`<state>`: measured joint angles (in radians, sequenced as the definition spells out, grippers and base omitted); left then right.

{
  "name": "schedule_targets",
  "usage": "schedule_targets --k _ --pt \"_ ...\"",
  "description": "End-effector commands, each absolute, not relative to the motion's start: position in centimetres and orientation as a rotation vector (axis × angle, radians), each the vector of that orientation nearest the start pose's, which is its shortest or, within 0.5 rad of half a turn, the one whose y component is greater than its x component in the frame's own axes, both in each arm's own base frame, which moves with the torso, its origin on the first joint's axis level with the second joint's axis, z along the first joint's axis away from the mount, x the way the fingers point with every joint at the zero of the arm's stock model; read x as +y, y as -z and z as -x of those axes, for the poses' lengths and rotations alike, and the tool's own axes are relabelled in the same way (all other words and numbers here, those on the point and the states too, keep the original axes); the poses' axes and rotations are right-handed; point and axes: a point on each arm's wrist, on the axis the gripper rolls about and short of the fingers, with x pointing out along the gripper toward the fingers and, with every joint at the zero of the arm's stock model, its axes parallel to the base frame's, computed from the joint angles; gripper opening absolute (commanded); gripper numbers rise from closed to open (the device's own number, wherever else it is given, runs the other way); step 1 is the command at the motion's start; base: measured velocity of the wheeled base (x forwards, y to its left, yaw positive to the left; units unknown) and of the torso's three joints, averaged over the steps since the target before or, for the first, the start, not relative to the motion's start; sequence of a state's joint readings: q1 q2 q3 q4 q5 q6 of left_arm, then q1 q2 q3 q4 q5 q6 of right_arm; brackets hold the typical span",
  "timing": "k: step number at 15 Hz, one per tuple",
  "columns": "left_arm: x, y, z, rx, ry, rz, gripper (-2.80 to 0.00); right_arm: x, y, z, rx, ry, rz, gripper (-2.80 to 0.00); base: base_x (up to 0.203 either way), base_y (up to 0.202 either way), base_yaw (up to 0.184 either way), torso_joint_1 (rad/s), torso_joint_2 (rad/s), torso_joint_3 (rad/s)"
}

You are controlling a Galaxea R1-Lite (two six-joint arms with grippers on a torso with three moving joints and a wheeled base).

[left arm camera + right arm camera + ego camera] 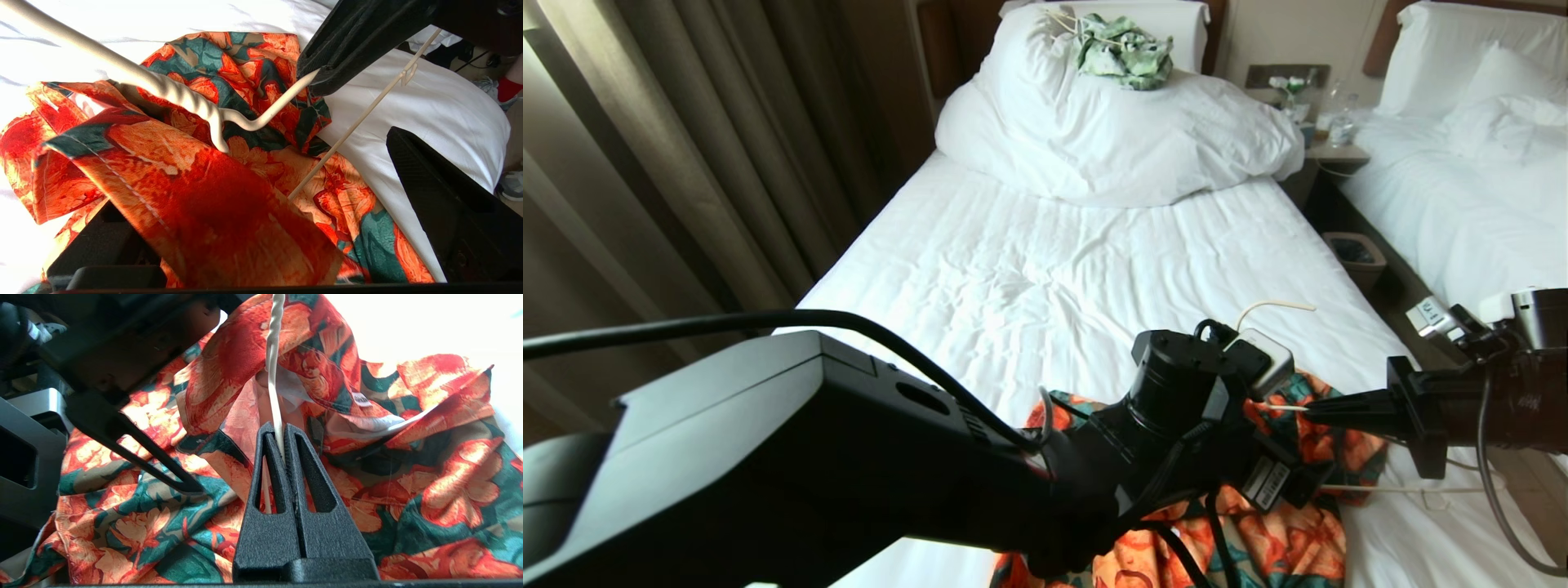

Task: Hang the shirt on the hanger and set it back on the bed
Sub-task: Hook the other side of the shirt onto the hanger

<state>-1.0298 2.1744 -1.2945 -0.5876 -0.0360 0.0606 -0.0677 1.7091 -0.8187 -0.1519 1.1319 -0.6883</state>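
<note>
Orange-flowered shirt (pixel 1282 539): crumpled at the near end of the bed (pixel 1045 269), on the white sheet, a fold draped over one finger of the left gripper.
Hanger (pixel 192 100): cream wire, lying over the shirt, twisted neck above the fabric, hook pointing up the bed.
Right gripper (pixel 280 435): fingers pressed together on the hanger wire just beside the neck.
Left gripper (pixel 261 228): fingers spread wide apart, low over the shirt, nothing pinched.
Green-and-white garment (pixel 1123 51): on the bundled duvet (pixel 1111 139), well apart.
</note>
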Motion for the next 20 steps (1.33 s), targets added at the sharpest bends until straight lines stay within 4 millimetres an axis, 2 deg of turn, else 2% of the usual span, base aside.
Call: schedule_targets --k 1,3,4,11,19,20 --pt "-38.0 -12.5 -22.7 0.233 1.067 -0.201 0.0 0.1 -14.7 -27.8 0.253 -1.17 0.163 -2.8 0.0 0.0 0.0 0.0 0.0 0.0" --pt "-38.1 -12.4 -22.6 0.234 1.07 -0.202 0.0 0.1 -14.6 -27.9 0.254 -1.17 0.162 -2.8 0.0 0.0 0.0 0.0 0.0 0.0" --pt "-38.2 -12.5 -22.6 0.229 1.072 -0.2 -2.8 0.1 -14.6 -28.0 0.248 -1.169 0.165 -2.8 0.0 0.0 0.0 0.0 0.0 0.0" --pt "-38.2 -12.4 -22.4 0.23 1.073 -0.199 -2.8 0.0 -14.7 -28.2 0.245 -1.168 0.165 -2.8 0.0 0.0 0.0 0.0 0.0 0.0" --pt "-37.6 -13.3 -22.0 0.211 1.066 -0.194 -2.8 -0.3 -14.9 -28.7 0.23 -1.162 0.17 -2.8 0.0 0.0 0.0 0.0 0.0 0.0" --pt "-37.5 -13.4 -22.0 0.209 1.063 -0.194 -2.8 -0.5 -14.9 -28.7 0.225 -1.158 0.169 0.0 0.0 0.0 0.0 0.0 0.0 0.0"
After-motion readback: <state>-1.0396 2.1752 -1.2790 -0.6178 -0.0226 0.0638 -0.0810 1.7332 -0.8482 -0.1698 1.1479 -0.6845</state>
